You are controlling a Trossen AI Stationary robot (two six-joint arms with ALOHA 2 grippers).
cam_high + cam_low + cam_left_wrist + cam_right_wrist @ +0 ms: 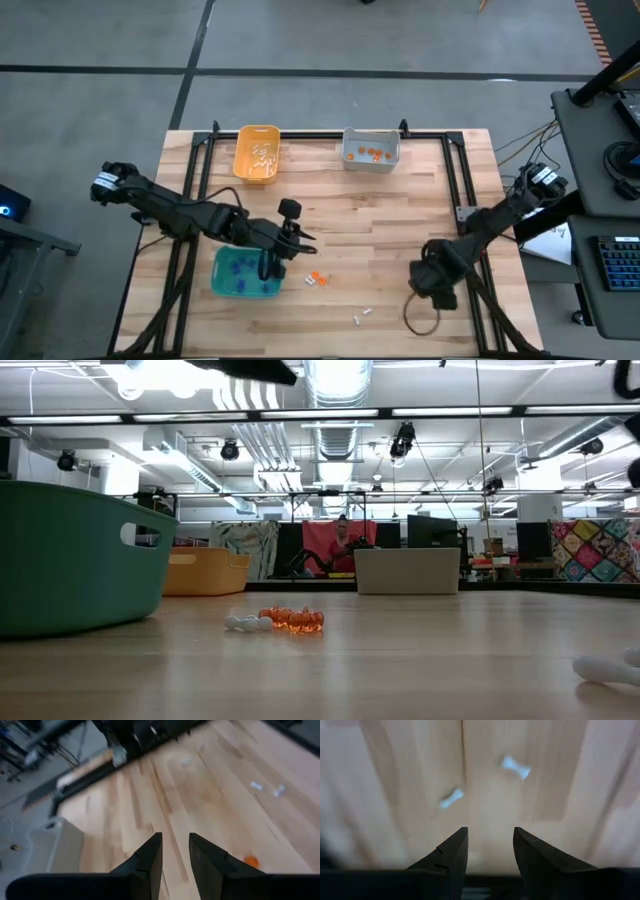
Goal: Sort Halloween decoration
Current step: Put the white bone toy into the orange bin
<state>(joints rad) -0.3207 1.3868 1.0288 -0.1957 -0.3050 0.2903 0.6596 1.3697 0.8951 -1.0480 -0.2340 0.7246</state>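
Note:
Loose Halloween trinkets lie on the wooden table: orange ones [314, 277] with a white one [325, 283] beside them at the middle, and two white bone-shaped ones [362, 316] nearer the front edge. My left gripper [270, 266] hovers open over the right rim of the teal bin [240, 273], which holds blue trinkets. Its fingers [175, 847] have nothing between them. My right gripper [420, 292] points down, open, right of the two white trinkets [452, 797] [515, 767], touching nothing.
An orange-yellow bin [256, 153] with white trinkets and a grey bin [371, 150] with orange ones stand at the table's far edge. A black frame [455, 170] runs along the table's sides. Bare wood lies between the bins and the loose trinkets.

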